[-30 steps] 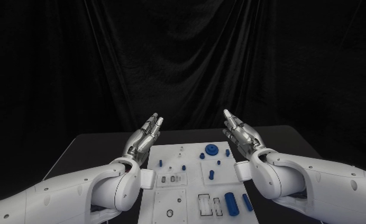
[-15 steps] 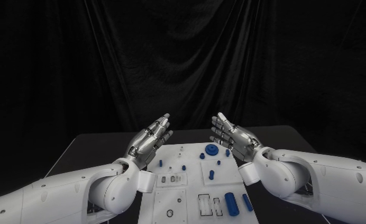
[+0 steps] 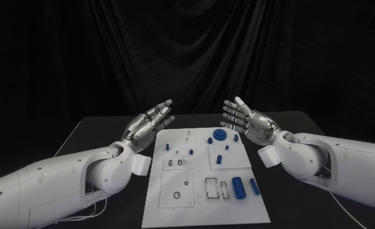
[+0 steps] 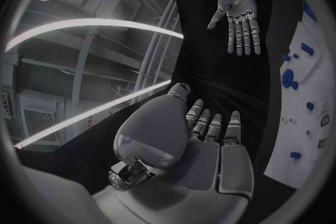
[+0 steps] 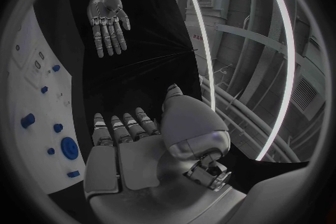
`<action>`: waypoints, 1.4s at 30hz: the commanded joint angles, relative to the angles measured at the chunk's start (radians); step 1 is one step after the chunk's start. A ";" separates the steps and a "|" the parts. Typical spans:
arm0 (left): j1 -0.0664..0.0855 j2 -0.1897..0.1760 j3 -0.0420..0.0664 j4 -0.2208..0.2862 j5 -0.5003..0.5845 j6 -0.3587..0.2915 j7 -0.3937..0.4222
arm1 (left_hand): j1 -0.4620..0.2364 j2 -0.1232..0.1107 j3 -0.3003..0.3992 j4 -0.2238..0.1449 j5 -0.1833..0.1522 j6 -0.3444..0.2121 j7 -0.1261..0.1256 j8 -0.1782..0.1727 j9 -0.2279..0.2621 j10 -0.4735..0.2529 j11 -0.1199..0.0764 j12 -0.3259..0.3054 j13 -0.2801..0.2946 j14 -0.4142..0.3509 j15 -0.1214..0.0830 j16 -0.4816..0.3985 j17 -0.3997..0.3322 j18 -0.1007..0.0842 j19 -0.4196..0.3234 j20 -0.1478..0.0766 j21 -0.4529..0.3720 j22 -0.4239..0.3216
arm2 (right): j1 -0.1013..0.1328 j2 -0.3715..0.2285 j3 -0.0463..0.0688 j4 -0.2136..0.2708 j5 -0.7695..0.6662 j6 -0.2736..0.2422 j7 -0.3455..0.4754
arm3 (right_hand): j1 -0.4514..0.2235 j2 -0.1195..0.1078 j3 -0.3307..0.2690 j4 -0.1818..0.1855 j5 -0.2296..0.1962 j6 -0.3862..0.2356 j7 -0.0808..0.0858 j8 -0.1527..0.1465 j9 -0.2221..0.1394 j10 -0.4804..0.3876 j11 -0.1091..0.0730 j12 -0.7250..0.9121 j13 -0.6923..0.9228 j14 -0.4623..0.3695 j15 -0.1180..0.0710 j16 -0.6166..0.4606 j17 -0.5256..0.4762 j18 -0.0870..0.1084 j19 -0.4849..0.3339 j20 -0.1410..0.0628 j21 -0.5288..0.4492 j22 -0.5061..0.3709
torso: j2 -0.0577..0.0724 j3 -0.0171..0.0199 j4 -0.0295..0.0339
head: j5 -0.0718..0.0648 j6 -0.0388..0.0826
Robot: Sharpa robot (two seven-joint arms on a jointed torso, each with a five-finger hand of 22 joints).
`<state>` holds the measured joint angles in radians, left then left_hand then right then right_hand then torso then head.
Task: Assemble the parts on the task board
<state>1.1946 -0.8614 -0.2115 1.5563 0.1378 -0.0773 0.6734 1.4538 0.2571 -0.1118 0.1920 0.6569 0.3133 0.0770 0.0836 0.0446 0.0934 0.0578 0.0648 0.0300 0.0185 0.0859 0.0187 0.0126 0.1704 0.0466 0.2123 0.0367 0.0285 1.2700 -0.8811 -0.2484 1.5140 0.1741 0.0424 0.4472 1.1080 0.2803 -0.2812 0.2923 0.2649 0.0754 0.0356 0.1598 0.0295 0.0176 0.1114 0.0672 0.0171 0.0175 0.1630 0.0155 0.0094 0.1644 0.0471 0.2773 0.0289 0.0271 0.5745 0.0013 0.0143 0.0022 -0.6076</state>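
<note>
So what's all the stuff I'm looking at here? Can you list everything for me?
task board: one, white, flat in the middle of the table, between the two arms.
parts: several, blue, small; a round one at the board's far end with little pegs around it, two longer ones lying side by side near the right edge of the board's near half.
table: one, black, under the board.
curtain: one, black, hanging behind the table.
left hand: one, silver, raised over the board's left edge, fingers apart, holding nothing.
right hand: one, silver, raised over the board's right edge, fingers apart, holding nothing.
</note>
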 commanded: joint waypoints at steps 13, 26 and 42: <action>0.003 -0.127 0.001 0.061 -0.037 -0.008 0.121 | -0.004 -0.080 0.090 -0.028 0.023 0.097 0.015 0.061 0.011 0.048 0.038 0.130 0.014 0.085 0.047 0.070 0.022 0.012 0.115 0.045 0.067 0.032 | 0.056 -0.029 0.001 -0.032 -0.409 -0.085 -0.052 | 0.361 -0.056 0.082 -0.174 0.250 0.093 0.057 0.100 0.016 0.175 0.112 0.417 0.054 0.493 0.073 0.299 0.119 -0.027 0.568 0.014 0.246 0.088 | 0.038 -0.0027 0.0147 | -0.005 -0.019; 0.021 -0.246 0.001 0.160 -0.021 -0.061 0.137 | -0.007 -0.081 0.108 -0.036 0.049 0.126 0.020 0.077 0.015 0.065 0.052 0.167 0.017 0.117 0.059 0.096 0.028 0.012 0.152 0.059 0.089 0.041 | 0.191 0.017 0.001 -0.040 -1.355 -0.219 -0.330 | 0.447 -0.136 0.158 -0.214 -0.015 0.490 0.043 0.198 0.045 0.493 0.043 0.520 0.047 1.044 -0.092 0.445 0.181 0.018 1.117 -0.114 0.528 0.223 | 0.087 -0.0015 0.0086 | 0.007 0.003; 0.052 -0.311 0.000 0.239 -0.024 -0.056 0.140 | -0.007 -0.081 0.116 -0.039 0.056 0.124 0.025 0.077 0.014 0.060 0.062 0.167 0.015 0.115 0.066 0.095 0.026 0.011 0.153 0.065 0.090 0.041 | 0.231 0.117 0.001 -0.060 -1.946 -0.212 -0.527 | 0.412 -0.302 0.472 -0.230 -0.042 0.709 -0.012 0.048 0.097 0.751 -0.037 0.264 0.051 1.176 -0.153 0.574 0.343 0.010 1.068 -0.178 0.837 0.540 | 0.150 -0.0108 0.0296 | -0.030 0.018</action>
<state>1.2432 -1.1715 -0.2118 1.7892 0.1132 -0.1334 0.6777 1.4475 0.1818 -0.0020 0.1530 0.7087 0.4345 0.0981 0.1565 0.0581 0.1539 0.1110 0.2274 0.0463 0.1309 0.1484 0.1113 0.0395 0.1702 0.1959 0.2735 0.1220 0.0683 1.4988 -0.7682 -0.2481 1.4554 -1.5895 -0.1491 0.0060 1.5248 -0.0199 0.1875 0.0606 0.2293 0.7805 0.0253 0.2098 0.1257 0.7631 0.0751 0.3320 0.0666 1.1839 0.0114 0.5796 0.3465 0.1723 1.1065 0.0999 0.8519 0.5494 0.7063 -0.0064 0.0344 -0.0179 -0.5939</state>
